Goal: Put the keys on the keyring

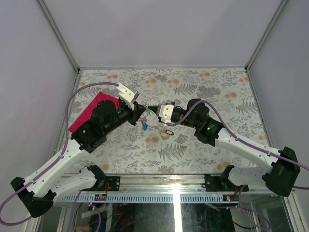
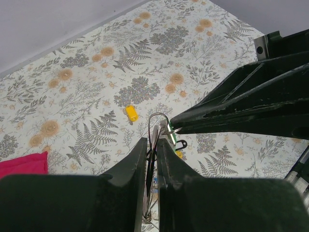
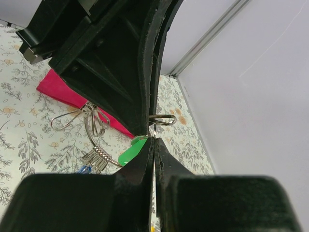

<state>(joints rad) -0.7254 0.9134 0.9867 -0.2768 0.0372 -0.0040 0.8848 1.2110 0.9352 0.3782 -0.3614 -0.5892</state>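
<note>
Step looks like: threading green key [image 3: 130, 152] onto keyring [image 2: 160, 121]. Left tool [image 2: 151, 141] grips keyring above desk [image 1: 193, 145]. Right tool [image 3: 153, 141] pinched tight, tip beside keyring at green key. Next: slide key on gently.

Soft even light; left pincer [image 2: 152, 143] blurred close-up.

I found the left pincer [image 1: 143, 112] and right pincer [image 1: 150, 110] tip to tip above the flower-printed table [image 1: 217, 92]. The thin silver wire keyring [image 2: 159, 119] stood between the left pincer's fingers [image 2: 137, 154], with small tagged metal keys [image 3: 95, 157] below it. A yellow-tagged key [image 2: 131, 113] lay ahead-left of that pincer, the red cloth [image 1: 87, 115] behind it.
</note>
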